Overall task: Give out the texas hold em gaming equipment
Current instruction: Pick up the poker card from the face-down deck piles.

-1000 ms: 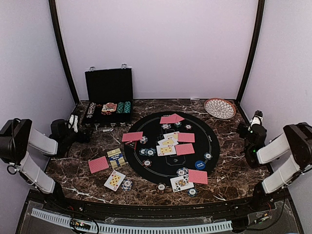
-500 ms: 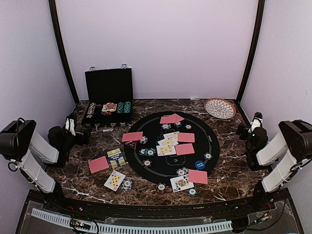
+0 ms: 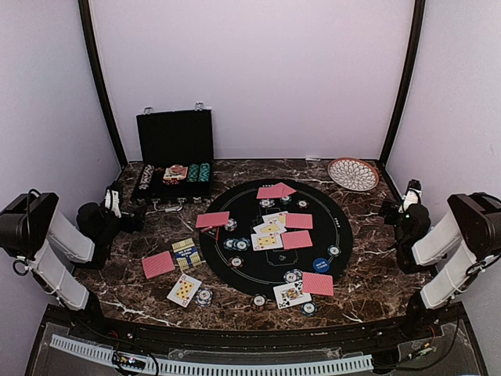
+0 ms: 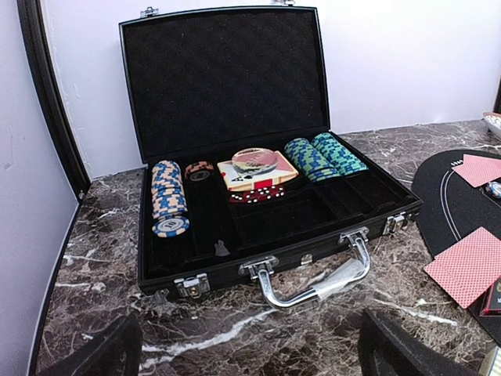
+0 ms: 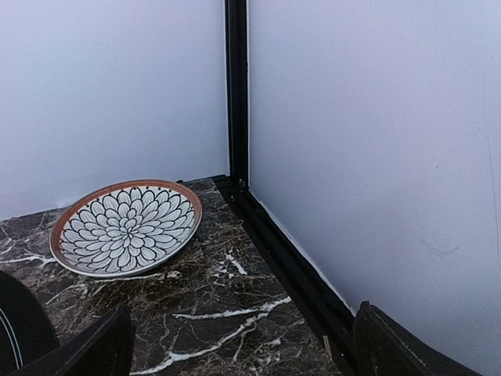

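Several pink-backed cards [image 3: 297,240], striped chips [image 3: 241,244], blue btn [image 3: 321,265]

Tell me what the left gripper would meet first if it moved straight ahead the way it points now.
Most likely the open black case, starting with its metal handle at the front. The left gripper is open and empty. Depth is hard to judge.

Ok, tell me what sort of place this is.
Likely a robot test cell staged as a poker table: black frame posts bounding a dark marble-patterned tabletop, a round black playing mat strewn with red-backed playing cards, an open black hinged chip case.
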Robot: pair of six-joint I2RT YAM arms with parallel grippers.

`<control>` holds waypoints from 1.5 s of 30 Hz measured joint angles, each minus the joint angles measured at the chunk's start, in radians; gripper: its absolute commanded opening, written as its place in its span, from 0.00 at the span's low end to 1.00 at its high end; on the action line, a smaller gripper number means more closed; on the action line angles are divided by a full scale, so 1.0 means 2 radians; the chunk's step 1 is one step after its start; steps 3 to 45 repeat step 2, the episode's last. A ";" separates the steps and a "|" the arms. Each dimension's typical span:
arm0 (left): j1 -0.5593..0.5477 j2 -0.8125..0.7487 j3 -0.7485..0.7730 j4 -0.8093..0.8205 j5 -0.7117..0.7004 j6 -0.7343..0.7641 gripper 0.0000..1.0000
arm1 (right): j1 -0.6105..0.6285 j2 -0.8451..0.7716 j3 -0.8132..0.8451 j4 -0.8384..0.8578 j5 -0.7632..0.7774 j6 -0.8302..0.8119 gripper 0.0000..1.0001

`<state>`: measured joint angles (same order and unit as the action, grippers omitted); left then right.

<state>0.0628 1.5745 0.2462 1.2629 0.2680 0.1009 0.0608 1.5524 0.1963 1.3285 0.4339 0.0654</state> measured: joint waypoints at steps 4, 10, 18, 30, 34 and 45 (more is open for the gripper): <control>0.000 0.000 0.000 0.000 0.000 0.000 0.99 | -0.006 0.000 0.004 -0.006 -0.011 0.002 0.99; 0.000 0.000 0.000 0.000 0.000 0.000 0.99 | -0.006 0.000 0.004 -0.006 -0.011 0.002 0.99; 0.000 0.000 0.000 0.000 0.000 0.000 0.99 | -0.006 0.000 0.004 -0.006 -0.011 0.002 0.99; 0.000 0.000 0.000 0.000 0.000 0.000 0.99 | -0.006 0.000 0.004 -0.006 -0.011 0.002 0.99; 0.000 0.000 0.000 0.000 0.000 0.000 0.99 | -0.006 0.000 0.004 -0.006 -0.011 0.002 0.99; 0.000 0.000 0.000 0.000 0.000 0.000 0.99 | -0.006 0.000 0.004 -0.006 -0.011 0.002 0.99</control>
